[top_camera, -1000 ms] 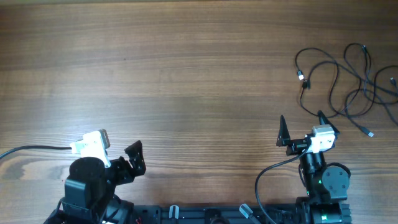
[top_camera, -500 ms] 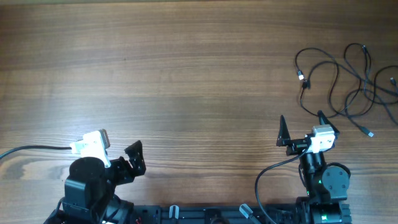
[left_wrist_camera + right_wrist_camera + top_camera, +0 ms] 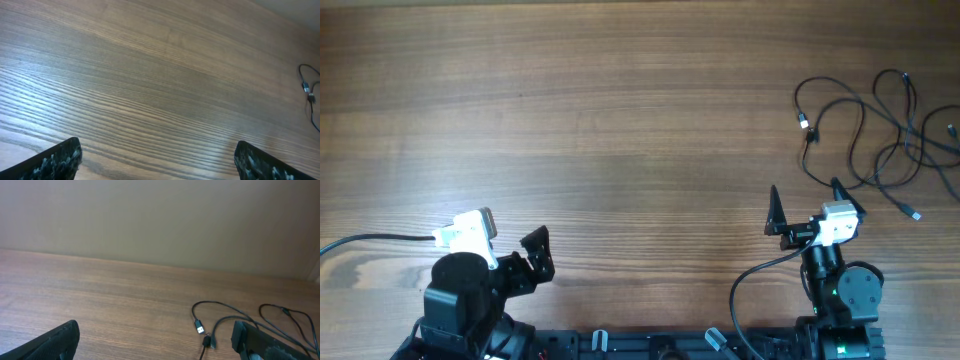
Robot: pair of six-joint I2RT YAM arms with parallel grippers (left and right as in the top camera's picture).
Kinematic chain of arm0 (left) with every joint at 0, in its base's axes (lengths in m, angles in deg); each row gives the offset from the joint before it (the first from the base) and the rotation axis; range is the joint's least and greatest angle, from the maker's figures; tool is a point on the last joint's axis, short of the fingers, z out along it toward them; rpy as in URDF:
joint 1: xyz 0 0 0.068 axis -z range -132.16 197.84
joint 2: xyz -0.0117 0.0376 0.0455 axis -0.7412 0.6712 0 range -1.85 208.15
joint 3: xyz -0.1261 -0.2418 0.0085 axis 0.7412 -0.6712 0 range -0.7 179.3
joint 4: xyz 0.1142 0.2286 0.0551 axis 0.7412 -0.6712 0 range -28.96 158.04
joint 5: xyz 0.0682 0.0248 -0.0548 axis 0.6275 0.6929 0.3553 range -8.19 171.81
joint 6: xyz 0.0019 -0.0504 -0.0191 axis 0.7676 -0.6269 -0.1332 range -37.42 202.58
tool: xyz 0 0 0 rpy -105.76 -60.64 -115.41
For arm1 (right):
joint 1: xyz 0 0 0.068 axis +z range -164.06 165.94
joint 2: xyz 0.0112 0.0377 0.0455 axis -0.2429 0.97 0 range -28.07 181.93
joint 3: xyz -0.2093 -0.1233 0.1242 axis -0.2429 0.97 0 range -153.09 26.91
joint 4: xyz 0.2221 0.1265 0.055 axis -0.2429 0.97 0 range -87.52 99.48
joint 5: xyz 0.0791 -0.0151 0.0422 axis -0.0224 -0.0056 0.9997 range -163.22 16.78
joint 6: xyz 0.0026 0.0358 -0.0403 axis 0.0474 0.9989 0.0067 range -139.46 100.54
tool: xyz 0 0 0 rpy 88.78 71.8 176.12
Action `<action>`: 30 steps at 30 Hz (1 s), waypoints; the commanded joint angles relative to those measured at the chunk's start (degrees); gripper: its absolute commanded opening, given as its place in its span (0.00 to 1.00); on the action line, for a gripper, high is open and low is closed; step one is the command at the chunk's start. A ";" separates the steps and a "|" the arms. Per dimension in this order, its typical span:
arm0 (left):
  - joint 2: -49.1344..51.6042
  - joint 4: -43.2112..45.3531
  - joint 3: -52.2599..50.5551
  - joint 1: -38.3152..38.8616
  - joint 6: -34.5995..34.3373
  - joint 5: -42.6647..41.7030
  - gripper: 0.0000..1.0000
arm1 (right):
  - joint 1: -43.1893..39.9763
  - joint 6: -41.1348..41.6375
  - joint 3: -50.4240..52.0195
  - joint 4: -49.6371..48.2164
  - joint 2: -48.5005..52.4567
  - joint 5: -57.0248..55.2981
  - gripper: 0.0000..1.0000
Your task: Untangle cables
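Several thin black cables [image 3: 880, 135] lie tangled in loose loops at the table's far right. A silver-tipped plug [image 3: 803, 122] and another plug [image 3: 915, 214] show at their ends. In the right wrist view the cables [image 3: 225, 317] and a silver plug [image 3: 199, 328] lie just ahead of the right finger. My right gripper [image 3: 805, 205] is open and empty, just left of and below the tangle. My left gripper [image 3: 525, 250] is open and empty at the near left, far from the cables; one cable end [image 3: 307, 90] shows at the far right of its wrist view.
The wooden table [image 3: 620, 130] fills the overhead view. The arm bases and a black rail [image 3: 650, 345] sit along the near edge. A thicker arm cable [image 3: 370, 240] runs off to the left. A plain wall [image 3: 150, 215] stands behind the table.
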 commanded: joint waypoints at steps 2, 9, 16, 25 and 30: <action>-0.42 0.11 -0.35 0.26 -0.72 0.96 1.00 | -0.24 -2.27 0.07 -0.11 -0.63 1.46 1.00; -0.42 0.11 -0.35 0.26 -0.72 0.96 1.00 | -0.24 -1.88 0.07 -0.20 -0.63 1.29 1.00; -0.42 0.11 -0.37 0.26 -0.72 0.96 1.00 | -0.24 -1.90 0.07 -0.20 -0.61 1.31 1.00; -0.42 0.11 -0.35 0.26 -0.72 0.96 1.00 | -0.24 -1.90 0.07 -0.20 -0.61 1.29 1.00; -0.42 0.11 -0.37 0.26 -0.72 0.96 1.00 | -0.24 -1.88 0.07 -0.20 -0.61 1.29 1.00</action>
